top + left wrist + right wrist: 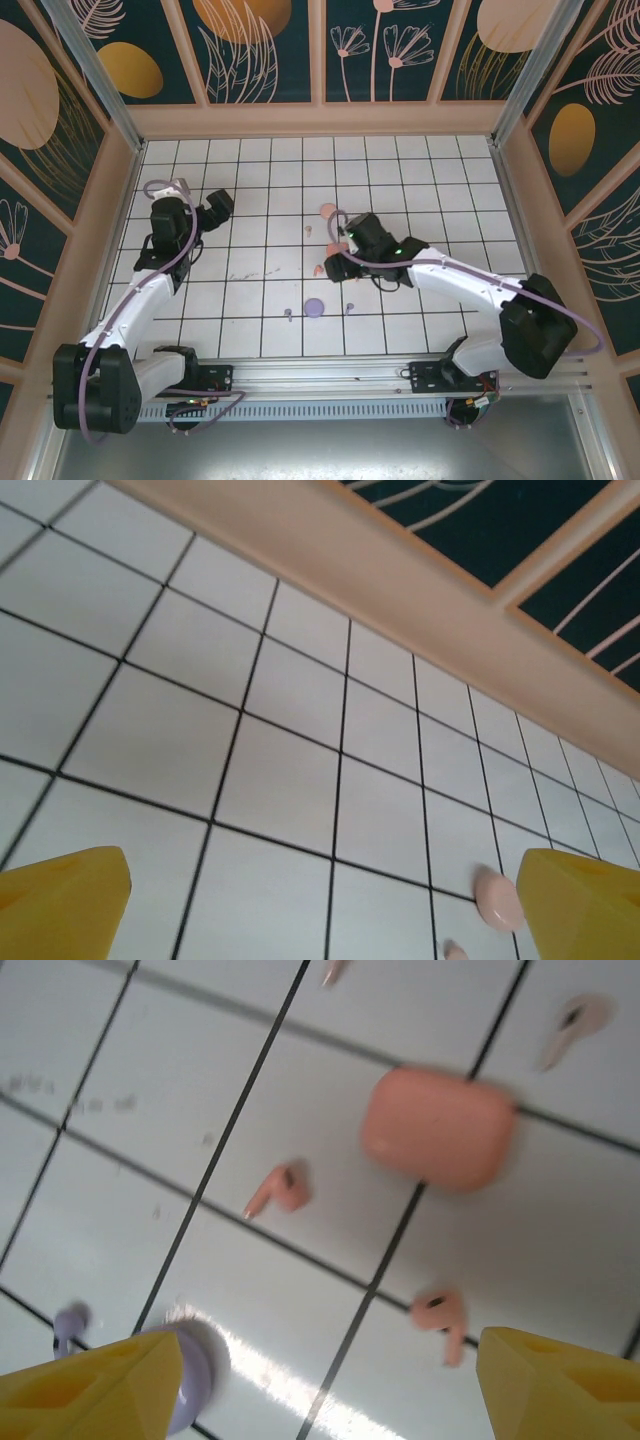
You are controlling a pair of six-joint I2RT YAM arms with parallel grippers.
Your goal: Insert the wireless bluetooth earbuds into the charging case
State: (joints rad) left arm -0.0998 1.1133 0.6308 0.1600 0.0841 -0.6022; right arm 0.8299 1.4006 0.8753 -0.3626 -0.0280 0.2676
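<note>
R gripper (322, 1390): fingers spread wide, nothing between them, hovering over mid table (250, 290). Coral case (438, 1130) lies flat ahead of it; looks closed, but the view is blurred. Coral bud (278, 1190) left of the case, apart from it. 2nd coral bud (440, 1315) below the case, nearer the gripper, loose on a tile. Pink bud (575, 1025) beyond the case, top right. Lilac case (190, 1380) partly behind the finger at view left, lilac bud (70, 1322) near it. L gripper (320, 910): also spread, empty, high over the tiles. Pink case (498, 898) just beside its finger at view right.
</note>
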